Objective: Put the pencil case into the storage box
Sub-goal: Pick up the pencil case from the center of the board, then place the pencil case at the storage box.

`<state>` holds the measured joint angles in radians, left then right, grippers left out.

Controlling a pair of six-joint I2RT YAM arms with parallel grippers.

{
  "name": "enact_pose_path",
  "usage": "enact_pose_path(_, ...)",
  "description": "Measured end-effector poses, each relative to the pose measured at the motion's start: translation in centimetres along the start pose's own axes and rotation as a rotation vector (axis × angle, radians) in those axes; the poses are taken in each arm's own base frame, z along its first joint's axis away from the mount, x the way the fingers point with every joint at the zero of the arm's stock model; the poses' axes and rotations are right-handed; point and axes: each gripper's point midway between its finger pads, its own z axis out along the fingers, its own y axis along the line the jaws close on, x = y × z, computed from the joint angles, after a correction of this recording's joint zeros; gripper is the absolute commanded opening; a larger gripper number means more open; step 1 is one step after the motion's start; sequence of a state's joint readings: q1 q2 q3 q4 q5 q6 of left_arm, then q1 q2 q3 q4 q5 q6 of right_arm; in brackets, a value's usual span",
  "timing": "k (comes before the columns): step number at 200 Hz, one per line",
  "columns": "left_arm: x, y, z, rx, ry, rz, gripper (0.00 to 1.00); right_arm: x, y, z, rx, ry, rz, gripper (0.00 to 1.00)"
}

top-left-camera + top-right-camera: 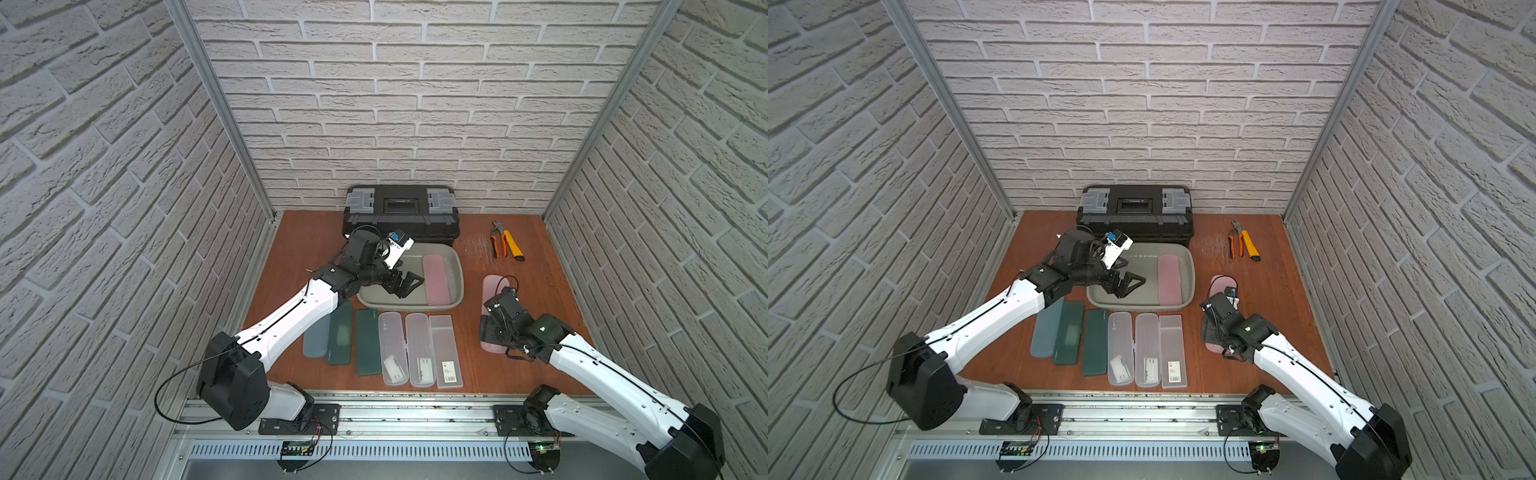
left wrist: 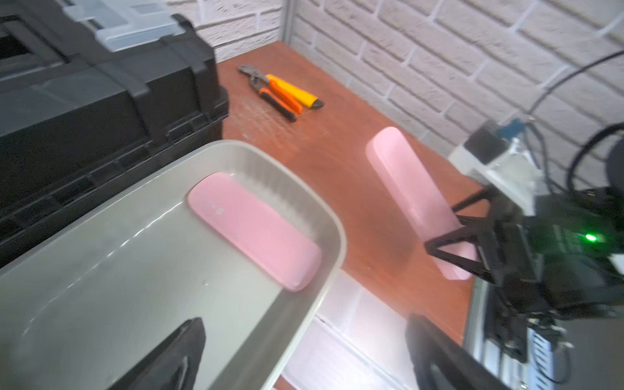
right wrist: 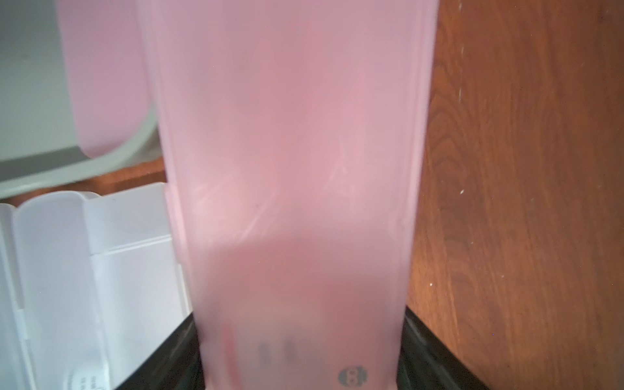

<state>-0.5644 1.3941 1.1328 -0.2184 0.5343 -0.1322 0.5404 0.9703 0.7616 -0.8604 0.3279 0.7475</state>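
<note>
With the right gripper [image 3: 300, 351] clamped on the near end of the pink pencil case [image 3: 287, 152], which is already held in the air beside the storage box [image 1: 457, 272], a level lift should clear the rim, the left gripper [image 1: 413, 289] hanging open above the box

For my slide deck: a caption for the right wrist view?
Right gripper gripping a pink pencil case by its long sides, wooden table beneath, storage box alongside.

Bright, even light; wrist views blurred (glare streaks the storage box [image 2: 101, 270]).
</note>
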Motion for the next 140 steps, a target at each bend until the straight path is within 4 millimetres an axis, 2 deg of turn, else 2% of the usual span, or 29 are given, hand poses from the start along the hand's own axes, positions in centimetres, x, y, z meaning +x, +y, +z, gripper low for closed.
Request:
enact_pose_path(28, -0.8, 0.4, -0.7, 0.082, -0.033, -0.048, 0.98, -3.7, 2.0, -2.0, -0.013, -0.040, -0.044, 0.63)
enact_pose_path(59, -0.7, 1.8, -0.7, 0.117, -0.029, -0.105, 0.98, -6.9, 5.4, -1.9, -0.047, -0.036, -0.095, 0.62)
enact_pose_path(80, -0.4, 3.2, -0.8, 0.114, -0.028, -0.155, 0.98, -8.6, 8.6, -0.8, -0.083, -0.001, -0.119, 0.62)
enact_pose_path(103, -0.1, 4.9, -0.8, 0.111, -0.034, -0.208, 0.99, -10.0, 12.3, 1.5, -0.133, 0.035, -0.133, 0.61)
enact_pose_path(140, 0.0, 6.4, -1.0, 0.097, -0.046, -0.264, 0.99, -10.7, 16.5, 5.5, -0.166, 0.108, -0.156, 0.61)
